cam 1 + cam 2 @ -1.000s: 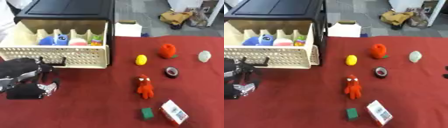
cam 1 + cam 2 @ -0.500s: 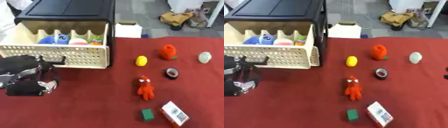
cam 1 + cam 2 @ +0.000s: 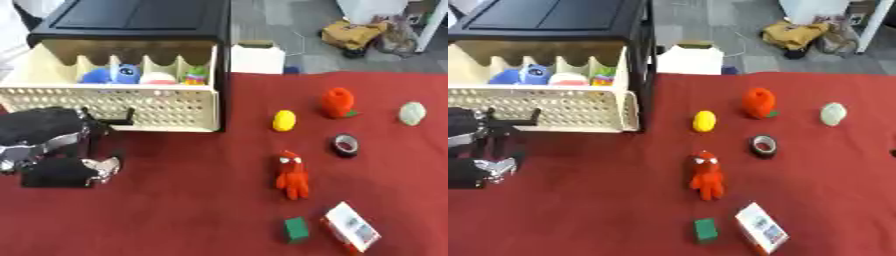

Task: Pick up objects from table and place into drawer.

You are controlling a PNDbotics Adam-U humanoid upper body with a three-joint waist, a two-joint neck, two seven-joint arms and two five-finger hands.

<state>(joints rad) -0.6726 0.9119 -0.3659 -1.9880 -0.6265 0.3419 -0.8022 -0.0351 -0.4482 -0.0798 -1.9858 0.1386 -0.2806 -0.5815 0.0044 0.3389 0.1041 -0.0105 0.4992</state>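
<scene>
The drawer (image 3: 114, 102) stood pulled out from its black cabinet (image 3: 136, 22) at the table's far left, open at the top so that things could be dropped straight in. It already held a blue plush toy (image 3: 118, 74), a pale round thing (image 3: 157, 78) and a small multicoloured piece (image 3: 196, 75), lined up against the scalloped back wall.

The objects left to move lay well apart on the red tablecloth (image 3: 192, 200), all to the right of the drawer: a yellow egg-shaped piece (image 3: 283, 120) nearest it, an orange-red toy (image 3: 336, 102) and a pale green ball (image 3: 411, 113) farther right, a black roll of tape (image 3: 346, 145), a red figure (image 3: 292, 174) mid-table, and near the front edge a green cube (image 3: 296, 229) just beside a white and red box (image 3: 352, 233). That made 7 items on the cloth, none touching another, so each could be taken alone.

The left hand (image 3: 66, 167) hung above the cloth just in front of the drawer's perforated wall, well clear of every loose object. It looked empty, its fingers about half open. The right hand barely showed, at the right edge of one view.

By my reckoning the task was partly done, and the yellow piece seemed the easiest next reach for that arm.
</scene>
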